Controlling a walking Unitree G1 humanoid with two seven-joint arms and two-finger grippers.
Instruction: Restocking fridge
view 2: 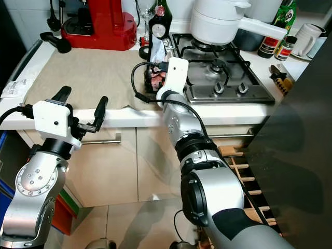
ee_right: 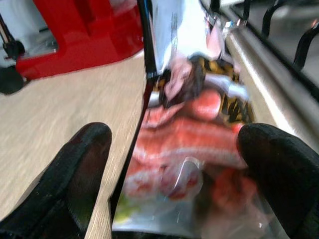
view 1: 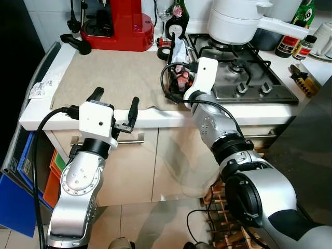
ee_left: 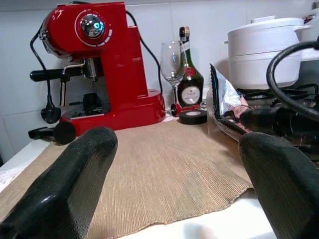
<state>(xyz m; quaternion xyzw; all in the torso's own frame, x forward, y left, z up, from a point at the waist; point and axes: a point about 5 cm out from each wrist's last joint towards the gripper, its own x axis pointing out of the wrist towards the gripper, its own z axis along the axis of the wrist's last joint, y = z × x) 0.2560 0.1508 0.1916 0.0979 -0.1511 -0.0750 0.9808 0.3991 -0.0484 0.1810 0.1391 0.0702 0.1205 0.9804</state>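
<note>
restock run: barely off the ground

nearest to the camera, the left tool [view 1: 115, 108] hovers just in front of the surface's [view 1: 36, 116] white front edge with its fingers spread wide and nothing between them, so that arm isn't contributing yet. a step further in, the right tool [ee_right: 169, 164] is reaching over the beige mat [view 1: 114, 78] toward the food packet [ee_right: 192, 134], a shiny clear pack with pink and red stuff inside, standing just beside the gas hob [view 1: 244, 78]. its fingers are open on either side of the packet and i can't see them pressing it, so i'd call this lined up, not grabbed. behind all that sit the red coffee machine [view 1: 118, 23], a wine glass [ee_left: 173, 62], a dark bottle [ee_left: 189, 74] and a white pot [view 1: 236, 21] on the burner. progress, my guess: the first item hasn't been lifted, and the carry and stocking are all still to do.
</note>
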